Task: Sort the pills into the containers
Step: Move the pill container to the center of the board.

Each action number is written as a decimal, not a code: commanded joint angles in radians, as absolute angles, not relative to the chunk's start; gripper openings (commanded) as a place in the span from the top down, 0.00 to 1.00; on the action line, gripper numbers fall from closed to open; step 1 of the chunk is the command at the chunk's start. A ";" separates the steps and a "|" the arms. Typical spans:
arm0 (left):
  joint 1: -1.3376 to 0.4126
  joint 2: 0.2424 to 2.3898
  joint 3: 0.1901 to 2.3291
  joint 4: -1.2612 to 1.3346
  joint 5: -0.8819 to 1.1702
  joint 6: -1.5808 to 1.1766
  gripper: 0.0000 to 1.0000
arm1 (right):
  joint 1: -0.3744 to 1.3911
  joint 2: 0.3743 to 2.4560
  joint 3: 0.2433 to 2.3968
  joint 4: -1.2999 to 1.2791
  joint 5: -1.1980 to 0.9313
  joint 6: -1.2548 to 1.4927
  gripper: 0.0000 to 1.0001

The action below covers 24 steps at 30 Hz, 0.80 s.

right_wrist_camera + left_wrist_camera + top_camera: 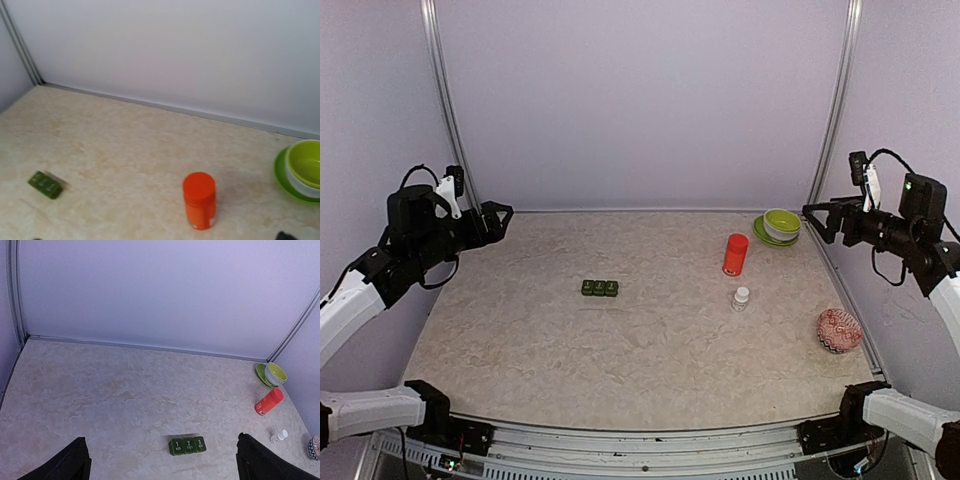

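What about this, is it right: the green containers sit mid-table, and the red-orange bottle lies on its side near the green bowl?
Not quite: the red-orange bottle stands upright near the green bowl, as the right wrist view shows. The containers do sit mid-table.

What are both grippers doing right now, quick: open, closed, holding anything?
Left gripper: open, jaws spread wide, holding nothing.
Right gripper: open, holding nothing.
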<state>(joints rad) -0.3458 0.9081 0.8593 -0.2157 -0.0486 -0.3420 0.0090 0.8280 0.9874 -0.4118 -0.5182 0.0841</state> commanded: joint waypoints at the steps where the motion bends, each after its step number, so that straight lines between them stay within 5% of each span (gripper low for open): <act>1: -0.374 0.904 0.880 -0.177 -0.046 -0.362 0.01 | -0.006 0.796 0.939 -0.322 -0.604 0.211 0.00; 12: -0.430 0.903 0.834 -0.163 -0.083 -0.402 0.01 | -0.008 0.646 0.819 -0.216 -0.523 0.237 0.00; 24: -0.489 0.983 0.801 -0.138 -0.120 -0.435 0.01 | -0.008 0.779 0.802 -0.368 -0.408 0.337 0.00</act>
<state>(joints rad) -0.4644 0.9573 0.8192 -0.1658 -0.0883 -0.4175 0.0036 0.7601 0.8165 -0.3080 -0.4690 0.2867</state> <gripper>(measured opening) 0.989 0.999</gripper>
